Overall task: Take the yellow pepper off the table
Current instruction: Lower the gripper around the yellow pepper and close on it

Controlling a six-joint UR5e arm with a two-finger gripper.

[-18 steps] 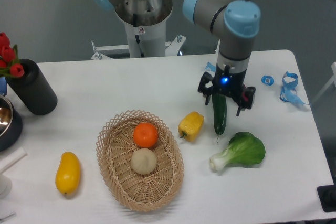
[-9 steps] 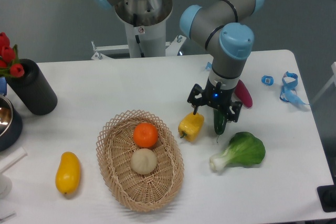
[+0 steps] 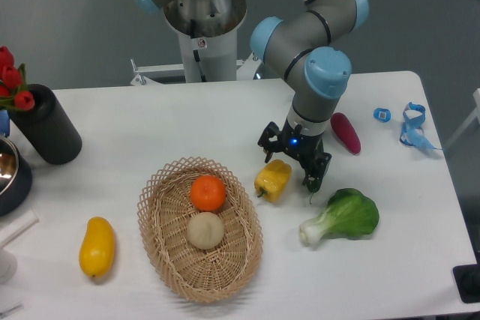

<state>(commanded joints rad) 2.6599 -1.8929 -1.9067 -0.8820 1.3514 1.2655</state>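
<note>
White tabletop [image 3: 187, 121] carries everything. Wicker basket [image 3: 199, 228] near-left of centre, orange [image 3: 208, 192] and pale round fruit [image 3: 205, 230] inside. Bok choy [image 3: 345, 216] right of basket. Yellow pepper [image 3: 273, 180] between basket and bok choy, resting on tabletop. Pincer [image 3: 294, 164] released, fingers spread, just above pepper's right side. Pink vegetable [image 3: 345, 133] far-right.

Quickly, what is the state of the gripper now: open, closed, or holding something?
Gripper: open, holding nothing, fingers spread just above the yellow pepper on the table.
</note>
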